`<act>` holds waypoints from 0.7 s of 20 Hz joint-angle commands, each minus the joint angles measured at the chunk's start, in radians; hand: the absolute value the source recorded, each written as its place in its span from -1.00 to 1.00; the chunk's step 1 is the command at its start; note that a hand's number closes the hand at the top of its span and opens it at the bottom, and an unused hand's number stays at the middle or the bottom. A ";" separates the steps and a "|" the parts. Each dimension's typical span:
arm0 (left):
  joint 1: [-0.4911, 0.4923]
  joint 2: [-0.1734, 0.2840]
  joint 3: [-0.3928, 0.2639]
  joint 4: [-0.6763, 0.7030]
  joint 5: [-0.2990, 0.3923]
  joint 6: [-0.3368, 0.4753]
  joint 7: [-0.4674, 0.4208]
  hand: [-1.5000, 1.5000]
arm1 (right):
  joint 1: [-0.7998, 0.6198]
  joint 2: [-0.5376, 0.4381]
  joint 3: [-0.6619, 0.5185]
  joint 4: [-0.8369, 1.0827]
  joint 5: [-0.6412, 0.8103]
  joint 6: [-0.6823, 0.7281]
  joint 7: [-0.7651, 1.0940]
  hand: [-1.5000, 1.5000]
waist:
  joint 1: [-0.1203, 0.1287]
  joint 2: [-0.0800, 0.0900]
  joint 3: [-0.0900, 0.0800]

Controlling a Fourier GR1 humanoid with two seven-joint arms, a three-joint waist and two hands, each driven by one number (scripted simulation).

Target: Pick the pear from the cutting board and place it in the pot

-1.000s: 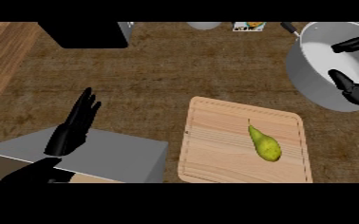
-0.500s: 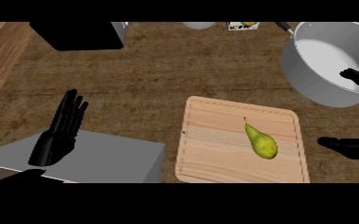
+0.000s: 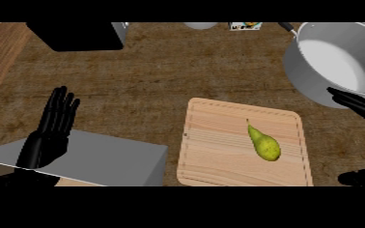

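Two hands: both black, one at each side of the head view, neither touching the fruit
Pear: yellow-green, lying on the right half of the cutting board, stem end pointing up and a bit left, fat end toward the lower right
Cutting board: light wood, rounded corners, flat on the counter, lower middle-right of the view
Pot: grey metal, pale inside, sits at the upper right, partly cut off by the edge; apart from the board
Left hand: lower left, fingers straight and pointing up, resting, holding nothing; it shows over a grey block
Right hand: only dark bits peek in at the right edge, one just below the pot's rim, another near the board's lower right corner; honestly can't tell if it's curled or spread
Grey block: lower left, just beside the board
Counter: brown, woody texture
Black box: upper left corner
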 commanded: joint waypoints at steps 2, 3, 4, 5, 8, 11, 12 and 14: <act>-0.059 -0.035 -0.032 0.082 -0.054 0.021 -0.021 0.00 | 0.028 -0.083 0.115 -0.094 0.181 0.032 0.184 -1.00 | -0.006 0.017 -0.027; -0.059 -0.053 -0.044 0.122 -0.074 0.024 -0.056 0.00 | 0.033 -0.068 0.136 -0.100 0.204 0.025 0.216 -1.00 | -0.006 0.019 -0.027; -0.058 -0.060 -0.071 0.097 -0.094 0.044 -0.039 0.00 | 0.018 -0.046 0.181 -0.124 0.234 0.024 0.281 -1.00 | 0.004 0.019 -0.027; -0.078 -0.052 -0.032 0.153 -0.058 0.005 -0.059 0.00 | 0.018 -0.022 0.203 -0.132 0.247 0.021 0.311 -1.00 | 0.002 0.021 -0.027; -0.114 -0.088 -0.083 0.154 -0.100 0.054 -0.047 0.00 | 0.006 0.004 0.232 -0.127 0.281 0.033 0.360 -1.00 | 0.004 0.020 -0.024; -0.087 -0.057 -0.066 0.151 -0.084 0.026 -0.077 0.00 | -0.060 0.063 0.281 -0.112 0.283 0.069 0.460 -1.00 | 0.022 0.020 -0.024; -0.065 -0.065 -0.055 0.183 -0.055 -0.004 -0.115 0.00 | -0.024 0.078 0.292 -0.159 0.292 0.057 0.481 -1.00 | 0.013 0.018 -0.025; -0.082 -0.049 -0.063 0.131 -0.063 0.031 -0.062 0.00 | -0.042 0.074 0.323 -0.163 0.338 0.079 0.539 -1.00 | 0.016 0.017 -0.025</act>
